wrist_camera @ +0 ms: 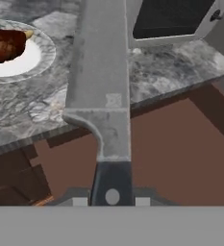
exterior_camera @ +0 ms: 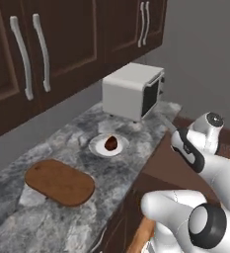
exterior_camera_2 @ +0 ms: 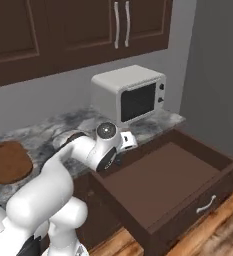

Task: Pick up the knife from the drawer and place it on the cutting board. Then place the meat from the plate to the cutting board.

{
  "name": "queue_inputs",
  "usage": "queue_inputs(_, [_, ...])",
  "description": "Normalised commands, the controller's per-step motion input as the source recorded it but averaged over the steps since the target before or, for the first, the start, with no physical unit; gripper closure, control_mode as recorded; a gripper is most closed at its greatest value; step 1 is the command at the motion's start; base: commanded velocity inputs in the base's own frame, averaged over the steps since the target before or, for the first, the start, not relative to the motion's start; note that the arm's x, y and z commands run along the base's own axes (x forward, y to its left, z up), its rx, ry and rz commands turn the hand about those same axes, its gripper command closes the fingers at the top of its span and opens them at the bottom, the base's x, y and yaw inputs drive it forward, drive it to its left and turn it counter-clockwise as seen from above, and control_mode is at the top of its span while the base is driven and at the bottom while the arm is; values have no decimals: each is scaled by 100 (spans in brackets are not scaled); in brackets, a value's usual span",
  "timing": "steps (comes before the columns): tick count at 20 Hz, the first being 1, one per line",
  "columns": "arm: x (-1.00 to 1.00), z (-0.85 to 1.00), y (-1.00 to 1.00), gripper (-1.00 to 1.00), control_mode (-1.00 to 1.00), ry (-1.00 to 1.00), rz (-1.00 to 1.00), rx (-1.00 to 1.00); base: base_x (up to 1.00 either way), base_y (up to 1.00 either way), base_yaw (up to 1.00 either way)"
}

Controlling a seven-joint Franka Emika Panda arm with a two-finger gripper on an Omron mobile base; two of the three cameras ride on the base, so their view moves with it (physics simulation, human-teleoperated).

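Note:
My gripper [wrist_camera: 112, 196] is shut on the dark handle of the knife [wrist_camera: 101, 86], whose grey blade points away over the counter edge. In the left base view the gripper [exterior_camera: 178, 136] hangs above the open drawer [exterior_camera: 161, 168] with the knife [exterior_camera: 167, 123] slanting toward the counter. The drawer [exterior_camera_2: 168, 185] is pulled out and its brown bottom is bare. On the white plate [exterior_camera: 94, 147] sits the meat [exterior_camera: 111, 143]; from the hand, the plate [wrist_camera: 42, 52] and meat [wrist_camera: 5, 44] lie left of the blade. The cutting board [exterior_camera: 59, 181] lies bare on the counter's left, well apart from the gripper [exterior_camera_2: 126, 140].
A white toaster oven [exterior_camera: 133, 91] stands at the back of the marble counter [exterior_camera: 52, 148], close beyond the knife tip. Dark wall cabinets with silver bar handles [exterior_camera: 21, 57] hang above. A grey wall closes the right side.

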Motion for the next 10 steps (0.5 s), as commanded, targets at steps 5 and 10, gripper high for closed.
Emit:
queue_inputs(5, [0, 0, 0, 100, 100, 0, 0, 0, 0, 23, 70])
queue_inputs(10, [0, 0, 0, 100, 100, 0, 0, 0, 0, 49, 64])
